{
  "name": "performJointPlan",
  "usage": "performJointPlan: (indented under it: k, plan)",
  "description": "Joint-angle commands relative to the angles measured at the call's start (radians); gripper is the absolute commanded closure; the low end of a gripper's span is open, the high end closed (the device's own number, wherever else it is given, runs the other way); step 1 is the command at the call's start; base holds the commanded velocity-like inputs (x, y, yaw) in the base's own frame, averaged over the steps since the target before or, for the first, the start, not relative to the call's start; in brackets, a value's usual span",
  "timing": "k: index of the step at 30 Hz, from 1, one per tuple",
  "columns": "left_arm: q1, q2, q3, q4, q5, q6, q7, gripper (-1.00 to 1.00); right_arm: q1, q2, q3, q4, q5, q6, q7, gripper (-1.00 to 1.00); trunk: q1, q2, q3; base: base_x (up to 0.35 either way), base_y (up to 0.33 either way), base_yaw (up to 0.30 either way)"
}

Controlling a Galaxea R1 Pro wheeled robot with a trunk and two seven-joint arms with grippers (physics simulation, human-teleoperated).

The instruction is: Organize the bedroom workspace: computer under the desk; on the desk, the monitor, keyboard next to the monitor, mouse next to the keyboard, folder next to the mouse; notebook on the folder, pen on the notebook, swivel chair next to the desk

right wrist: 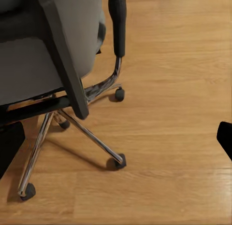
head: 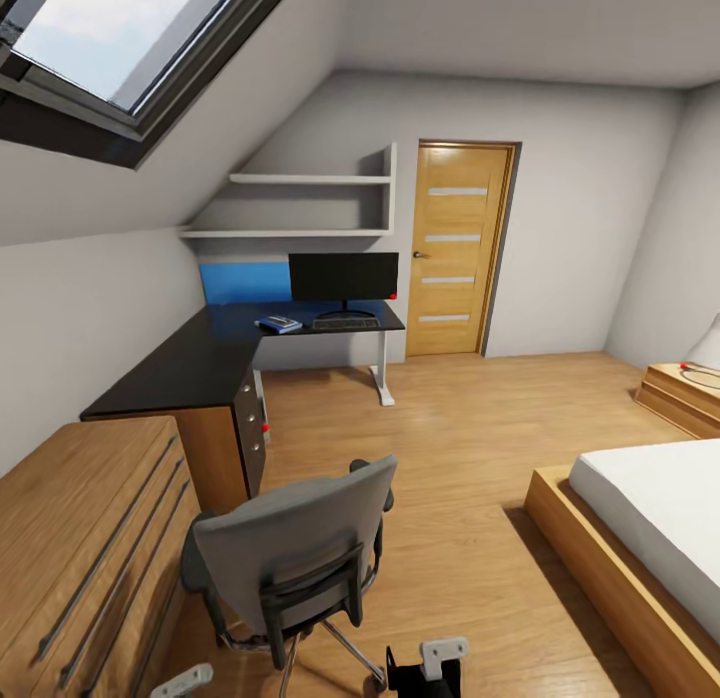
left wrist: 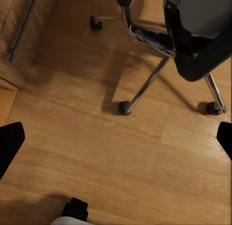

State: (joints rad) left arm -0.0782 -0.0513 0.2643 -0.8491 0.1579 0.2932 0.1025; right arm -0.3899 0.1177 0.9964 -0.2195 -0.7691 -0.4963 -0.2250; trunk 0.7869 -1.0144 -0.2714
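Observation:
The grey swivel chair (head: pixel 290 558) stands on the wood floor just in front of me, its back towards me, well short of the black L-shaped desk (head: pixel 190 363). On the desk's far end stands the monitor (head: pixel 343 277) with the keyboard (head: pixel 345 323) in front of it. Left of the keyboard lies the blue folder (head: pixel 279 324) with something pale on top. Mouse, pen and computer are too small to make out. My left gripper (left wrist: pixel 116 143) hangs open over bare floor near the chair's chrome base (left wrist: pixel 145 85). My right gripper (right wrist: pixel 116 143) is open beside the chair (right wrist: pixel 48 51).
A light-wood drawer chest (head: pixel 80 538) stands close on my left. The bed (head: pixel 650 518) and a low nightstand (head: pixel 685 393) take up the right. A wooden door (head: pixel 455 248) and wall shelves (head: pixel 310 203) are at the far wall. Floor lies open between chair and bed.

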Motion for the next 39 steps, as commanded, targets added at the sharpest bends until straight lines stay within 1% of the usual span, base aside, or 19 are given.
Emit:
performJointPlan:
  k: [1,2,3,4,6,8,12,14,16,17,18,20,22,23,25,29,30,39]
  plan:
    - [-0.003,0.0,0.001,-0.001,0.015,0.006,0.005,-1.0,-0.002,0.002,0.008,0.0,-0.004,0.003,-0.007,-1.0,0.004,-0.008,-0.005,0.0,0.0,0.0]
    - [-0.009,0.001,0.001,0.002,0.025,0.008,0.007,-1.0,-0.011,0.012,0.008,-0.001,-0.002,0.048,-0.007,-1.0,0.008,-0.015,-0.008,0.0,0.0,0.0]
    - [-0.01,0.001,0.001,0.002,0.027,0.008,0.008,-1.0,-0.018,0.014,0.008,-0.002,-0.002,0.063,-0.007,-1.0,0.012,-0.022,-0.011,0.0,0.0,0.0]
    - [-0.011,0.003,0.002,0.004,0.029,0.008,0.008,-1.0,-0.038,0.017,0.009,-0.002,-0.002,0.093,-0.006,-1.0,0.016,-0.029,-0.014,0.0,0.0,0.0]
    - [-0.012,0.004,0.002,0.005,0.03,0.009,0.008,-1.0,-0.061,0.018,0.009,-0.002,-0.002,0.122,-0.006,-1.0,0.023,-0.043,-0.02,0.0,0.0,0.0]
    - [-0.013,0.005,0.001,0.009,0.031,0.008,0.008,-1.0,-0.102,0.02,0.009,-0.003,-0.002,0.17,-0.005,-1.0,0.031,-0.057,-0.027,0.0,0.0,0.0]
    - [-0.015,0.006,0.001,0.005,0.031,0.008,0.015,-1.0,-0.121,0.021,0.009,-0.003,-0.002,0.203,-0.004,-1.0,0.046,-0.085,-0.039,0.0,0.0,0.0]
    - [-0.026,0.004,0.001,-0.007,0.031,0.01,0.033,-1.0,-0.128,0.021,0.009,-0.003,-0.002,0.215,-0.004,-1.0,0.054,-0.099,-0.045,0.0,0.0,0.0]
    - [-0.038,0.002,0.001,-0.016,0.031,0.012,0.055,-1.0,-0.13,0.02,0.01,-0.004,-0.002,0.218,-0.004,-1.0,0.062,-0.113,-0.052,0.0,0.0,0.0]
    - [-0.061,0.0,0.001,-0.027,0.031,0.02,0.091,-1.0,-0.132,0.02,0.009,-0.011,-0.002,0.222,-0.004,-1.0,0.065,-0.12,-0.055,0.0,0.0,0.0]
    - [-0.068,-0.001,0.001,-0.029,0.031,0.026,0.101,-1.0,-0.133,0.02,0.01,-0.014,-0.002,0.223,-0.004,-1.0,0.069,-0.127,-0.058,0.0,0.0,0.0]
    - [-0.082,-0.004,0.001,-0.033,0.032,0.046,0.115,-1.0,-0.134,0.02,0.012,-0.016,-0.002,0.224,-0.004,-1.0,0.077,-0.141,-0.064,0.0,0.0,0.0]
    - [-0.097,-0.012,0.001,-0.036,0.033,0.085,0.13,-1.0,-0.134,0.02,0.015,-0.018,-0.002,0.223,-0.004,-1.0,0.085,-0.155,-0.07,0.0,0.0,0.0]
    - [-0.106,-0.025,0.001,-0.034,0.033,0.119,0.137,-1.0,-0.134,0.019,0.015,-0.018,-0.003,0.222,-0.003,-1.0,0.088,-0.162,-0.074,0.0,0.0,0.0]
    - [-0.109,-0.031,0.003,-0.021,0.033,0.128,0.137,-1.0,-0.135,0.018,0.014,-0.017,-0.007,0.223,-0.003,-1.0,0.096,-0.176,-0.08,0.0,0.0,0.0]
    - [-0.112,-0.035,0.0,0.03,0.031,0.11,0.136,-1.0,-0.135,0.016,0.012,-0.015,-0.009,0.222,-0.003,-1.0,0.111,-0.204,-0.092,0.0,0.0,0.0]
    - [-0.112,-0.035,-0.001,0.051,0.03,0.086,0.136,-1.0,-0.134,0.016,0.013,-0.015,-0.01,0.222,-0.004,-1.0,0.115,-0.211,-0.095,0.0,0.0,0.0]
    - [-0.113,-0.034,-0.001,0.075,0.029,0.02,0.135,-1.0,-0.132,0.017,0.014,-0.016,-0.009,0.211,-0.004,-1.0,0.15,-0.274,-0.124,0.0,0.0,0.0]
